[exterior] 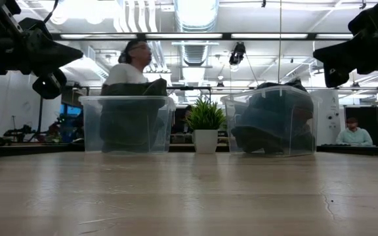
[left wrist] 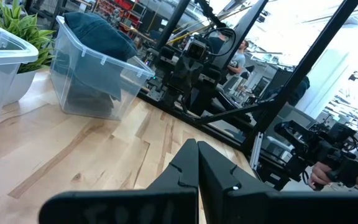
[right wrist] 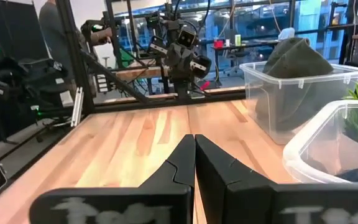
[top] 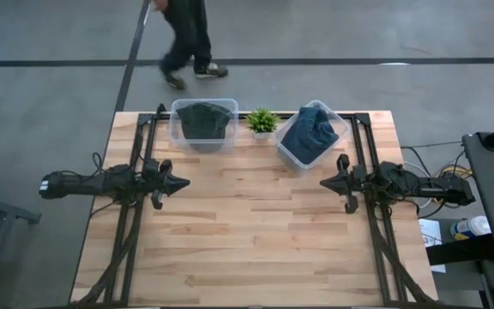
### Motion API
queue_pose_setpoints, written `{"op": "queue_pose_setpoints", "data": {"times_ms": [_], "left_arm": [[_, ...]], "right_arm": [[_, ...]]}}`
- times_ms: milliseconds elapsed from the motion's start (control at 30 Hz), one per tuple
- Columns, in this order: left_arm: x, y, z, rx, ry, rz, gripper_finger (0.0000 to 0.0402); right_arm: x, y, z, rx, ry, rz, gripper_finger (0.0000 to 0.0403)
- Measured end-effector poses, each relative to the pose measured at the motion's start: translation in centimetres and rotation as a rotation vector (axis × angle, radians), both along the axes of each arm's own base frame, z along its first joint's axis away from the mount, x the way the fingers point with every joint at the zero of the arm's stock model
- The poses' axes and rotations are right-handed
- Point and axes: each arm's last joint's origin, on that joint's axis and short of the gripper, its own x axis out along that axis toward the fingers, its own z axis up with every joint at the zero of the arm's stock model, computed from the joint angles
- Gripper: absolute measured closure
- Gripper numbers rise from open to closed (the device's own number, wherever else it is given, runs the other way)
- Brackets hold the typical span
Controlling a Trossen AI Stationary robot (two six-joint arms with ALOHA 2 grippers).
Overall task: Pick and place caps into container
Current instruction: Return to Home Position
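Dark olive-green caps (top: 204,120) fill the clear container (top: 178,129) at the table's far edge, left of centre. Slate-blue caps (top: 310,133) are heaped in a second clear container (top: 337,129), tilted, to the right. The caps show through the container walls in the low view (exterior: 133,121) (exterior: 271,121). My left gripper (top: 183,182) hangs shut above the table's left side, pointing level toward the middle. My right gripper (top: 324,182) hangs shut above the right side, facing it. Neither holds anything.
A small green potted plant (top: 262,121) stands between the two containers. Bare wood spreads across the table's middle and near half (top: 247,249). A person (top: 187,39) walks on the floor beyond the far edge. Dark frame rails (top: 140,154) run along both sides.
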Motion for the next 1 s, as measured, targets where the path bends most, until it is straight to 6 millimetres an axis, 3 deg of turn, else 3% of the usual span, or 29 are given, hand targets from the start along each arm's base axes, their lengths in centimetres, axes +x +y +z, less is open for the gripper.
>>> {"op": "queue_pose_setpoints", "data": {"times_ms": [1000], "left_arm": [[0.0,0.0,0.0,0.0,0.0,0.0,0.0402]], "right_arm": [[0.08,-0.01,-0.09,0.003,0.012,-0.003,0.0394]]}}
